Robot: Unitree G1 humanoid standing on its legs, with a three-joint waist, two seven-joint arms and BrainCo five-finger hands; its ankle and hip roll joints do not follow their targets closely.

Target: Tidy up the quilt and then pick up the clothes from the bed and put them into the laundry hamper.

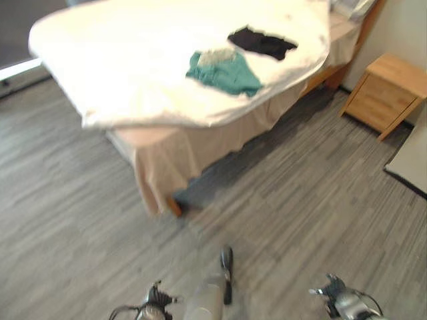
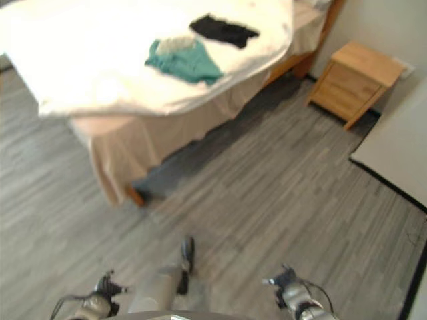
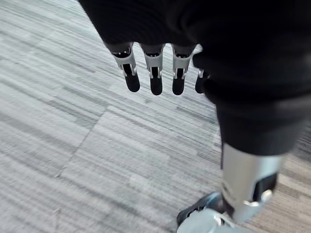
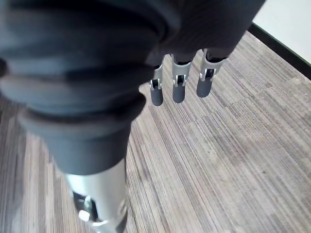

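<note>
Both hands hung empty over the grey floor, left hand (image 3: 154, 73) and right hand (image 4: 179, 80) with fingers loose. The white quilt (image 1: 133, 60) lay well ahead of them, carrying a teal garment (image 1: 225, 72) and a black garment (image 1: 261, 43). Best to walk close first, then smooth the quilt.

I'm looking down into a bedroom. A bed (image 1: 167, 160) with a beige skirted sheet carries a white quilt (image 1: 133, 60) spread over it, with a teal garment (image 1: 223, 72) and a black garment (image 1: 262, 43) lying on top. A wooden nightstand (image 1: 383, 93) stands against the wall just beside the bed's head end. The floor (image 1: 67, 200) is grey striped carpet tile.
</note>
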